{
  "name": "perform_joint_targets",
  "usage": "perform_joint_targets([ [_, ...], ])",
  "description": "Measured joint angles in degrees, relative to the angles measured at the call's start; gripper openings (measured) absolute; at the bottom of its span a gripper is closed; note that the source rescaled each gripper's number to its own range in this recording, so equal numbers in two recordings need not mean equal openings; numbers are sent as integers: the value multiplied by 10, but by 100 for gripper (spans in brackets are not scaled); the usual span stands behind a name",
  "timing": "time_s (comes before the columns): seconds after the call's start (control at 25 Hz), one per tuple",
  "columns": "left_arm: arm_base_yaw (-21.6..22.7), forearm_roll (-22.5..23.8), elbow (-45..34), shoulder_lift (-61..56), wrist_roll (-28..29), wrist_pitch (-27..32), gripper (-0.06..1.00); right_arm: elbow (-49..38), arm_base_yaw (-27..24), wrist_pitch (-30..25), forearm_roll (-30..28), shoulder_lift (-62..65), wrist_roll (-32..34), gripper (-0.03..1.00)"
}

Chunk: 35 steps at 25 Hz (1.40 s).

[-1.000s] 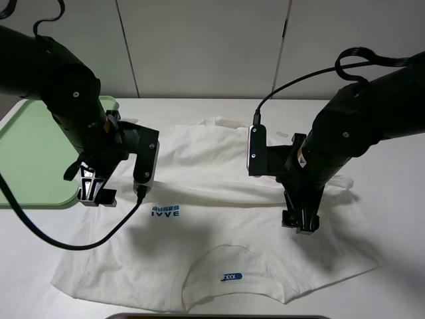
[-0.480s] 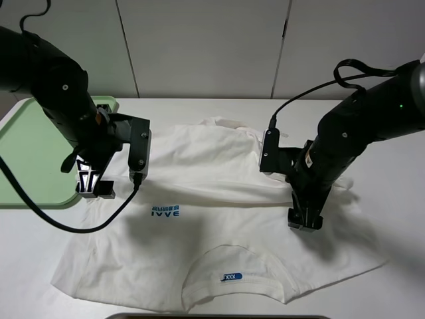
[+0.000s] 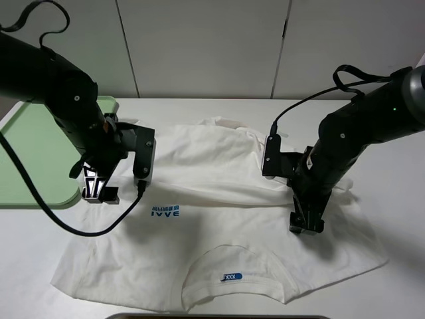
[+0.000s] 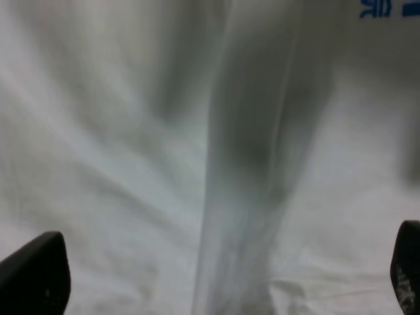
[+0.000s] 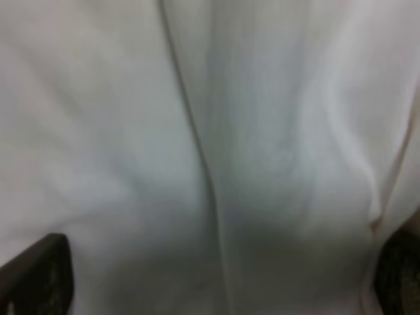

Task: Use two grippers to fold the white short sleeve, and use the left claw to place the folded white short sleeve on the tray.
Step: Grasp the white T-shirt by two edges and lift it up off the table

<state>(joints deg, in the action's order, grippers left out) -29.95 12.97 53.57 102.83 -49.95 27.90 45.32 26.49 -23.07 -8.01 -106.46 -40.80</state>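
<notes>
The shirt [image 3: 219, 226] lies flat on the white table [image 3: 398, 166], its far part doubled over in a crosswise fold, near the green tray [image 3: 33, 153]. It looks light and limp and will likely sag, so the fold's outer ends seem the best hold. The left gripper [image 3: 99, 191] and right gripper [image 3: 307, 224] sit low over those ends, jaws spread wide.

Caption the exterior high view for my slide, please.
Left claw and right claw open over the white short sleeve; tray beside.
</notes>
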Motion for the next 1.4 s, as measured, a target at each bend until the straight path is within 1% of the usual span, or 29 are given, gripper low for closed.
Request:
perform_joint_targets([
  [0.28,0,-9,0,35,-18,-4,97,0,0,16,4,0,-2,100],
  [0.56,0,-11,0,59,-21,-10,95,0,0,28,8,0,-2,100],
  [0.72,0,-9,-1,72,-22,-13,91,0,0,29,11,0,-2,100],
  [0.84,0,1,-6,72,-22,-19,87,0,0,31,16,0,-2,100],
  [0.96,8,15,-11,75,-22,-20,80,0,0,32,18,0,-2,99],
  [1.04,17,17,-12,76,-22,-20,75,0,0,32,18,0,-2,93],
  [1.12,29,19,-12,76,-22,-20,67,0,0,33,18,0,-2,86],
  [1.16,31,19,-12,76,-22,-20,62,0,0,33,18,0,-2,79],
  [1.24,32,20,-12,76,-23,-20,57,0,0,36,18,0,-2,72],
  [1.28,32,20,-12,76,-23,-20,54,0,0,40,18,0,-2,67],
  [1.4,32,20,-12,76,-32,-21,45,0,0,45,18,0,-2,59],
])
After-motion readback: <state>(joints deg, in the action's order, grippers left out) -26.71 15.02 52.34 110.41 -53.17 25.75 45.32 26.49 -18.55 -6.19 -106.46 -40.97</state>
